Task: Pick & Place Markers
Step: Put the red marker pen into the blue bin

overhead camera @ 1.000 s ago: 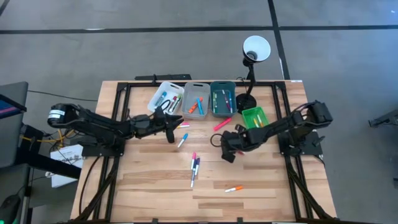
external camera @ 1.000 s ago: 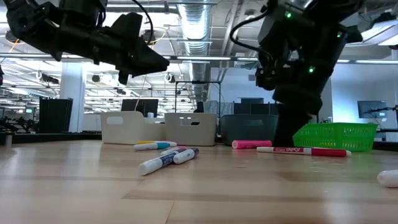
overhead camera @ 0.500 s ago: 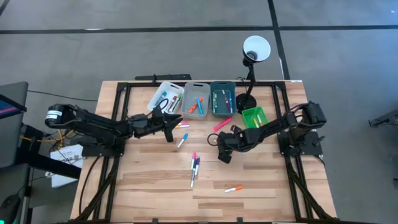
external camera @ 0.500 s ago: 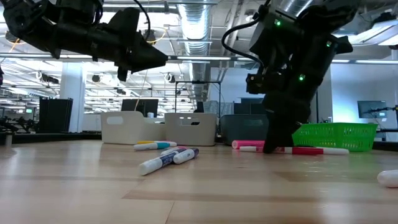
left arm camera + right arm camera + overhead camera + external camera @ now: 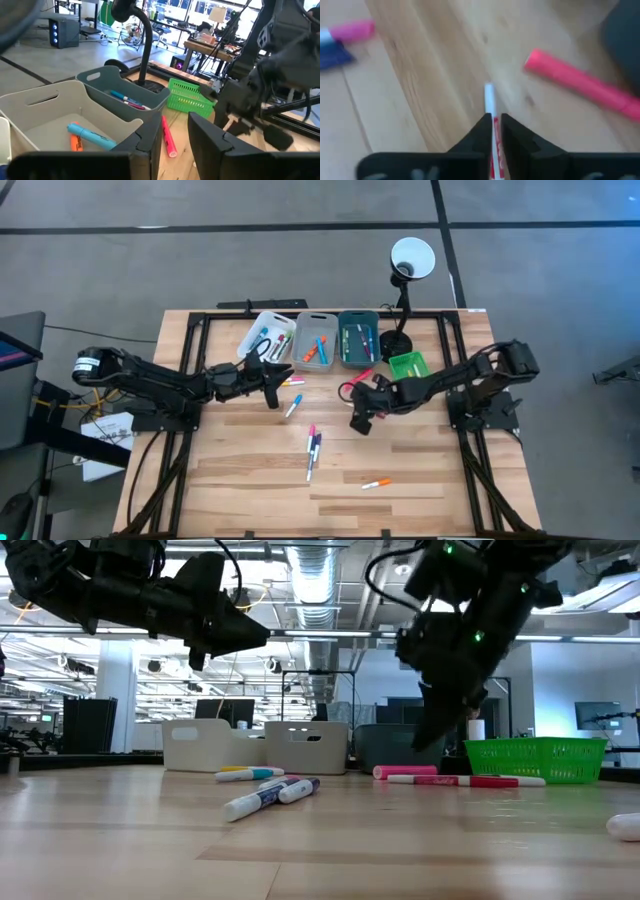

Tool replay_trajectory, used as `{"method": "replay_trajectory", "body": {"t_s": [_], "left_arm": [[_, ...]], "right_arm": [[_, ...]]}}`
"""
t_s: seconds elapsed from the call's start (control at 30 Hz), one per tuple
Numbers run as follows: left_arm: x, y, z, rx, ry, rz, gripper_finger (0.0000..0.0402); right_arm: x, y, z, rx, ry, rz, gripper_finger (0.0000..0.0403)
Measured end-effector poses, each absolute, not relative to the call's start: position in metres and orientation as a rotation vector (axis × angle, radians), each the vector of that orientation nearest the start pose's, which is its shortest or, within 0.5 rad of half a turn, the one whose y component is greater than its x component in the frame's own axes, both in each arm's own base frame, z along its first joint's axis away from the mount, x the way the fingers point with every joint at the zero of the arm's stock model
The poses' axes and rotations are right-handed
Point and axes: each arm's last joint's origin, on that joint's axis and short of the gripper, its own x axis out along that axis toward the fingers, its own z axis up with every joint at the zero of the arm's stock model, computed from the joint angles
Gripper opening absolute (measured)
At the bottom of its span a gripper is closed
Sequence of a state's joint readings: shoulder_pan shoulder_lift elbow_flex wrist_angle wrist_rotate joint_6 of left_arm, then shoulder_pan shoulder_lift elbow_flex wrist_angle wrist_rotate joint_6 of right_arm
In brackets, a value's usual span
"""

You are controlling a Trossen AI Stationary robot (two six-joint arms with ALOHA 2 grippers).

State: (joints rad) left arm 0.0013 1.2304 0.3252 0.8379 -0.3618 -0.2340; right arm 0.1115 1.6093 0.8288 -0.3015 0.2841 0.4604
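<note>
Marker (image 5: 492,131), red and white, lies on the table below the closing fingers of the right gripper (image 5: 358,413), near the pink marker (image 5: 357,378), so it wants a grip and then a level, unhurried carry toward the green bin (image 5: 408,367), while the left gripper (image 5: 284,370) hangs with fingers parted beside the white bin (image 5: 262,330)

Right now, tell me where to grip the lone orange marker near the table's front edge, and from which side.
Take the orange marker at mid-barrel, coming straight down from above and closing across its thin width. It lies flat on the table, nearly parallel to the front edge, with nothing beside it to get in the way.
</note>
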Motion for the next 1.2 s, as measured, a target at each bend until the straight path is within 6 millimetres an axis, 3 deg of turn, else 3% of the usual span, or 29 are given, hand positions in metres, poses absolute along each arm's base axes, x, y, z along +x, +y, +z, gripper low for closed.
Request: {"method": "replay_trajectory", "body": {"t_s": [0.1,0.23,0.4,0.6,0.83,0.97,1.2], "left_arm": [[0.225,0.011,0.190,-0.219,0.024,0.369,0.0090],[0.225,0.011,0.190,-0.222,0.023,0.369,0.0090],[0.225,0.011,0.190,-0.222,0.025,0.369,0.0090],[0.225,0.010,0.189,-0.225,0.030,0.369,0.0090],[0.225,0.010,0.189,-0.225,0.031,0.369,0.0090],[0.225,0.010,0.189,-0.225,0.031,0.369,0.0090],[0.225,0.010,0.189,-0.225,0.031,0.369,0.0090]], "right_arm": [[0.289,0.019,0.166,0.208,0.958,-0.377,0.0005],[0.287,0.019,0.169,0.251,0.977,-0.303,0.0023],[0.288,0.022,0.155,0.204,1.056,-0.287,0.0059],[0.292,0.011,0.128,0.206,1.149,-0.345,0.0102],[0.295,0.003,0.119,0.213,1.174,-0.359,0.0128],[0.295,0.003,0.119,0.222,1.173,-0.349,0.0108],[0.296,0.003,0.120,0.227,1.159,-0.342,0.0023]]}}
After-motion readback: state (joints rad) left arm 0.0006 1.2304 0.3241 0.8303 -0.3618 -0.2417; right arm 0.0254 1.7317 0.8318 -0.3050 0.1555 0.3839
